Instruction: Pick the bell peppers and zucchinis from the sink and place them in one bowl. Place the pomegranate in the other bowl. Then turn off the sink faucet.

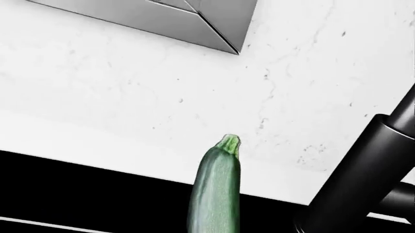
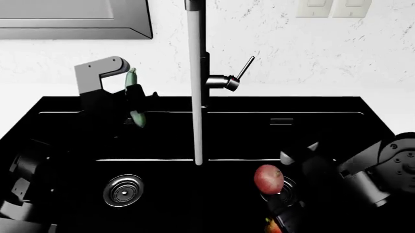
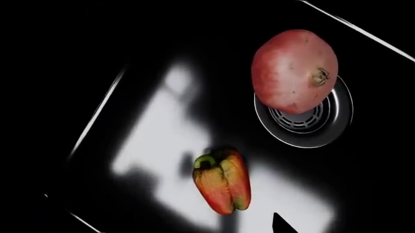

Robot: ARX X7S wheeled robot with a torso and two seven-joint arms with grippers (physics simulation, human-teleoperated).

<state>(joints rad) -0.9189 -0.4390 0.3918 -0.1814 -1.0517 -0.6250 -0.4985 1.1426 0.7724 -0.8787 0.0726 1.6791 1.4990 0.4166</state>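
Presently, the left gripper (image 2: 133, 97) is seen raised above the rear rim of the wide glossy black double-basin sink (image 2: 337, 104), clamped across the middle of a long slim pale-green zucchini (image 2: 134, 94) that stands nearly upright, stem end up. It is judged that the squash is held high so that it may be carried clear of the basin toward a bowl; no bowl appears in any view. In the left wrist view the zucchini (image 1: 215, 189) projects before the white marbled wall, beside a dark cylindrical body whose identity cannot be told.

At centre, the tall slim pale grey metal faucet pipe (image 2: 196, 73) rises between the arms, its thin lever handle (image 2: 244, 67) tilted up to the right; it would obstruct any sideways carry.

To the right, a small roundish red-pink pomegranate (image 3: 295, 70) rests on the round steel drain (image 3: 327, 124) of the right basin. A lumpy orange-red bell pepper (image 3: 224, 182) with a green stem lies near it, apart. The right gripper (image 2: 288, 196) hangs low over both; whether its jaws are parted cannot be told.
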